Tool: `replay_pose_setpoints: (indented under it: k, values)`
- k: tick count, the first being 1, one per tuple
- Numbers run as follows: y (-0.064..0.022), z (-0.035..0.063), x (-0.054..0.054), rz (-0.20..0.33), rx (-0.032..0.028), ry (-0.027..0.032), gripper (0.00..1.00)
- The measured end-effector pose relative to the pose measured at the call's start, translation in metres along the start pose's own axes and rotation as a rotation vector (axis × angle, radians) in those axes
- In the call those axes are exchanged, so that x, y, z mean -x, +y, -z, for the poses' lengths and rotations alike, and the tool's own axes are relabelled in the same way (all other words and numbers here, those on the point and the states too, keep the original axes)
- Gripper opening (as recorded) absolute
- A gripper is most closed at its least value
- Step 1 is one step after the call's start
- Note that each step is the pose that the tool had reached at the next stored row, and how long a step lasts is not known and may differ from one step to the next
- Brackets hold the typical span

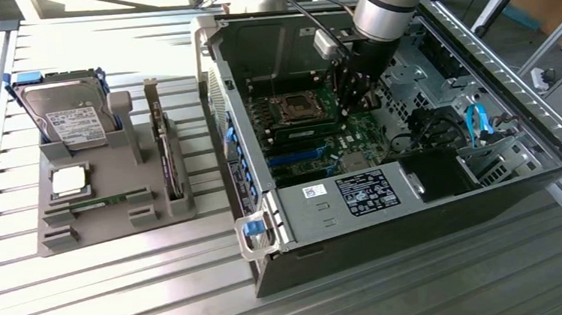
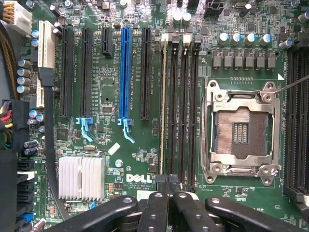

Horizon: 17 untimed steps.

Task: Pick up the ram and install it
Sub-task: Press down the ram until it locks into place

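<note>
1. Hovering inside the open computer case point(image 1: 401, 155), the fingers point(image 2: 170, 186) are pressed together above the motherboard point(image 2: 111, 87).
2. The ram point(image 2: 164, 104) sits seated in a memory slot, at nine o'clock of the empty processor socket point(image 2: 240, 133).
3. The gray parts holder point(image 1: 103, 194) rests on the bench point(image 1: 121, 290), well apart, carrying the hard drive point(image 1: 69, 110).

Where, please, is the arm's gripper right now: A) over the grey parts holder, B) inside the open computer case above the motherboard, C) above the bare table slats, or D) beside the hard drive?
B: the gripper reaches into the open computer case, over the motherboard near the memory slots.
</note>
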<state>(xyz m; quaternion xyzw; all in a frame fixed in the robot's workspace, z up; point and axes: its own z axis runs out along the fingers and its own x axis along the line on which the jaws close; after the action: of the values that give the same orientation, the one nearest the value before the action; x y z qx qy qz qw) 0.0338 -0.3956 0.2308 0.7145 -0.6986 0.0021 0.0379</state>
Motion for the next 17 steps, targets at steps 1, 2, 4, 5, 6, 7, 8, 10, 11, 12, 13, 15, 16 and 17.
replay_pose_setpoints:
  k: [1, 2, 4, 5, 6, 7, 8, 10, 11, 12, 13, 15, 16, 17]
  values:
    - [-0.0001, -0.0001, 0.000, 0.000, 0.0001, 0.0001, 0.11]
    - [-0.0001, -0.0001, 0.000, 0.000, 0.0000, 0.0001, 0.11]
    - [0.0000, 0.0025, 0.000, 0.000, -0.0006, -0.0017, 0.11]
    - [0.0004, 0.0065, 0.000, 0.000, -0.0004, -0.0006, 0.11]
    - [0.0008, 0.0104, -0.001, 0.000, -0.0004, -0.0005, 0.11]
    - [0.0013, 0.0148, -0.001, 0.000, -0.0005, -0.0005, 0.11]
    - [0.0015, 0.0181, -0.001, 0.000, -0.0006, -0.0005, 0.11]
    - [0.0027, 0.0238, -0.001, 0.000, -0.0009, -0.0002, 0.11]
    - [0.0040, 0.0242, -0.001, 0.000, -0.0014, -0.0004, 0.11]
    - [0.0057, 0.0241, -0.001, 0.000, -0.0017, -0.0006, 0.11]
    - [0.0084, 0.0240, -0.001, 0.000, -0.0018, -0.0005, 0.11]
    - [0.0168, 0.0236, -0.001, 0.000, -0.0019, -0.0003, 0.11]
    - [0.0235, 0.0230, -0.001, 0.000, -0.0020, -0.0005, 0.11]
    - [0.0318, 0.0223, -0.001, 0.000, -0.0020, 0.0001, 0.11]
